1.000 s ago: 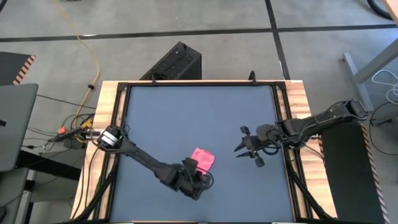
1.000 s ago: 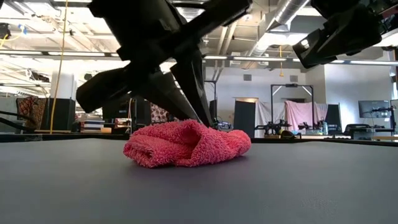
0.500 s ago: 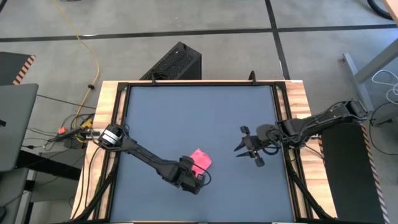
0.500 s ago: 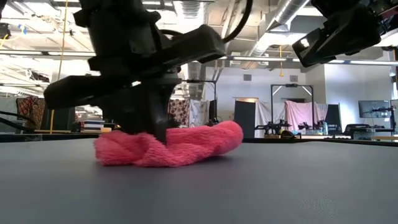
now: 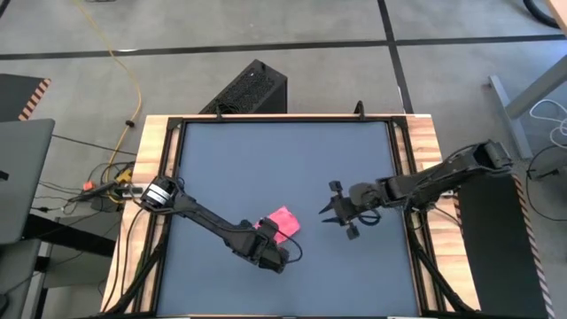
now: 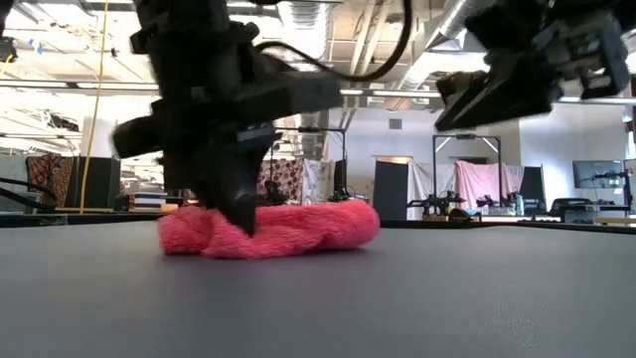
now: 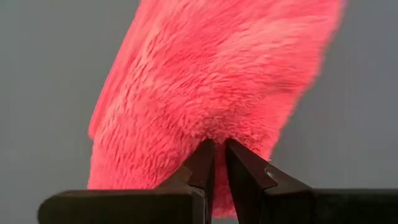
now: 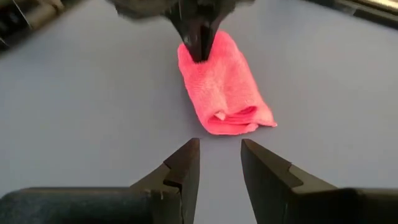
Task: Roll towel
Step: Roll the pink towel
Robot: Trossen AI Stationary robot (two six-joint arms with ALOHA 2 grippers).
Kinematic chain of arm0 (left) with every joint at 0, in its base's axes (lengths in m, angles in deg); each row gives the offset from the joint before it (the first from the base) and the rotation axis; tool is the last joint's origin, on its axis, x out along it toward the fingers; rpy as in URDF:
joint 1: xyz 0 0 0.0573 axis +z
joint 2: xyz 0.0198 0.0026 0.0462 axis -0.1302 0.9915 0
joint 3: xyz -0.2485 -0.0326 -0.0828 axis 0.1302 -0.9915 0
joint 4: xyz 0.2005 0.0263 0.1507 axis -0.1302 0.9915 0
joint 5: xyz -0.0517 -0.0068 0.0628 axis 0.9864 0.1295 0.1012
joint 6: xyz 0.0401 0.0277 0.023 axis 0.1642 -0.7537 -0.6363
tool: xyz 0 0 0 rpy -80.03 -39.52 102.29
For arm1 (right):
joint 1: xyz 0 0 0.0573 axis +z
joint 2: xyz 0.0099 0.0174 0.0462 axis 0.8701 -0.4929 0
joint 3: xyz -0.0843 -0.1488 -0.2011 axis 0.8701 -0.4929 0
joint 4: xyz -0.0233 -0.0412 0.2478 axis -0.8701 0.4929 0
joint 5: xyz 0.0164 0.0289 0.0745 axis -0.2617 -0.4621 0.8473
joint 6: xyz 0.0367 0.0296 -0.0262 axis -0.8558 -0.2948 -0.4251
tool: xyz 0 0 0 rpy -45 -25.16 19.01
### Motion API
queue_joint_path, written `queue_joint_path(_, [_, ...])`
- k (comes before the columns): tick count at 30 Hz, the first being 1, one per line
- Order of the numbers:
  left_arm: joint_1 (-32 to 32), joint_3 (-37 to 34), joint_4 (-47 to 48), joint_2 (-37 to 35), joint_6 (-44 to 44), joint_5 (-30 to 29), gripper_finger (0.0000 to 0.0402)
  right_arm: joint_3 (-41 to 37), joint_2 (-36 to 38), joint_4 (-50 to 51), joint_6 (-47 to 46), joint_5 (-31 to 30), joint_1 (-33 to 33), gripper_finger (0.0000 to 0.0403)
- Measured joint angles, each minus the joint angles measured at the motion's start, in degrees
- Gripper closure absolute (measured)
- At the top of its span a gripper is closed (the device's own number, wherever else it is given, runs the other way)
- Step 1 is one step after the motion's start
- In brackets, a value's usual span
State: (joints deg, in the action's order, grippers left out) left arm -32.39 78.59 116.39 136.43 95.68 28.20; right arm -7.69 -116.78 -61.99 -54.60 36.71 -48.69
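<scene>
Towel (image 5: 279, 222), bright pink, lying rolled into a short thick bundle on the dark grey surface (image 5: 283, 159), nearer the front edge than the back and a little left of the middle. Seen from table height as a low fuzzy log (image 6: 270, 229) flat on the mat; from the right wrist as a roll (image 8: 222, 92) with layered folds showing at its open end.

Left gripper (image 5: 266, 244) down at the towel's front end, jaws pressed almost together and pinching the pink pile between the tips (image 7: 219, 163). Dark arm running from the left edge of the surface diagonally toward it, hiding part of the towel's near end from above (image 6: 234, 189).

Right gripper (image 5: 335, 213) held above the surface just to the right of the towel, apart from it, jaws spread with a clear gap and nothing between them (image 8: 219, 163). Nothing lying between those jaws and the roll.

Around the surface: wooden side rails (image 5: 151, 168), a black box (image 5: 248, 89) on the floor beyond the back edge, a yellow cable (image 5: 124, 62) trailing across the floor at left, a laptop lid (image 5: 22, 177) at far left. Workshop room beyond in the low view, with hanging cloths and a screen (image 6: 596, 174). No readable writing or labels anywhere.
</scene>
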Motion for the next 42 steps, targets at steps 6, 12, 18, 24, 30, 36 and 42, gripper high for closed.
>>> queue_joint_path(6, [0.4,2.4,-0.8,0.0,-3.8,-7.7,0.037,0.0,-7.8,-5.8,2.5,0.1,-0.8,0.026])
queue_joint_path(12, [1.4,3.1,-1.3,0.0,-5.1,-8.5,0.037,3.0,-13.6,-9.0,7.7,0.2,-0.9,0.026])
queue_joint_path(18, [1.5,3.2,-0.7,0.0,0.4,-5.9,0.037,7.6,-18.8,-6.7,12.5,0.3,0.2,0.026])
queue_joint_path(24, [0.9,2.9,1.3,0.0,5.2,-4.9,0.037,8.9,-22.9,-5.6,12.5,0.3,2.1,0.026])
queue_joint_path(30, [0.8,2.9,2.0,0.0,6.9,-5.1,0.037,10.6,-26.9,-5.6,12.6,0.0,3.2,0.026])
queue_joint_path(36, [0.8,2.9,2.0,0.0,6.6,-4.8,0.037,13.8,-29.4,-5.6,12.6,-2.6,2.7,0.026])
queue_joint_path(42, [0.6,2.8,2.0,0.0,6.1,-3.9,0.037,17.7,-29.7,-0.1,10.7,0.6,0.5,0.0237])
